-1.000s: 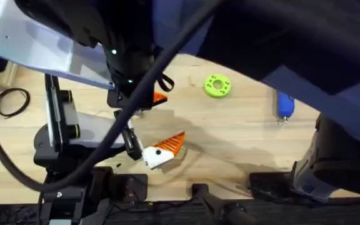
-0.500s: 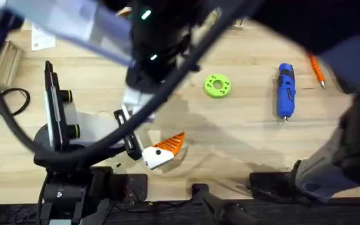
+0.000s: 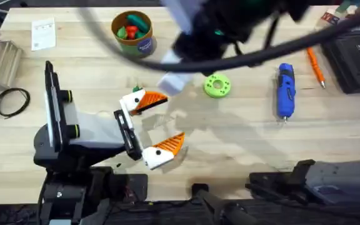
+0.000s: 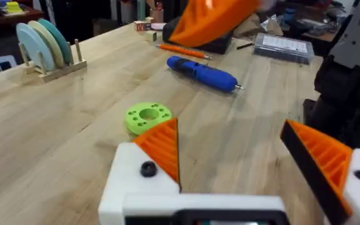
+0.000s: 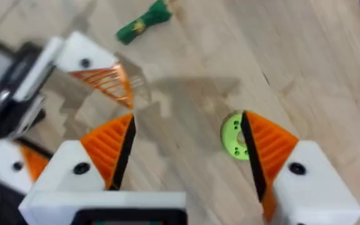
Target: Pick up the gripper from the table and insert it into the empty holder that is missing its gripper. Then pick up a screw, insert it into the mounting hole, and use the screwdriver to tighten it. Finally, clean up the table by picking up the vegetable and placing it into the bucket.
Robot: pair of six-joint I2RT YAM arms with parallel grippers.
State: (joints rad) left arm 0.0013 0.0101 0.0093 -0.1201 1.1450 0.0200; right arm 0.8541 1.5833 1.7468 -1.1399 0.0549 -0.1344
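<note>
The orange gripper (image 3: 152, 100) sits in the white holder (image 3: 132, 103), which is the far finger of my left gripper (image 3: 155, 125). This gripper stands open, and its near finger (image 3: 162, 152) also carries an orange tip. In the left wrist view the holder (image 4: 136, 187) shows a dark round hole under its tip (image 4: 161, 144). My right gripper (image 5: 186, 150) hangs open and empty high above the table. Below it lie the holder (image 5: 80, 56) and the green vegetable (image 5: 144, 22). The blue screwdriver (image 3: 285, 90) lies at the right, the bucket (image 3: 144, 45) at the back.
A green ring disc (image 3: 217, 85) lies mid-table. A thin orange pen tool (image 3: 316, 67) and a black case (image 3: 358, 56) are at the far right. A coiled black cable (image 3: 10, 100) lies at the left. My right arm (image 3: 230, 25) crosses the back as a dark blur.
My right arm has risen and drawn back from the holder toward the far right, uncovering the bucket. The orange gripper stays in the holder. The left gripper has not moved.
</note>
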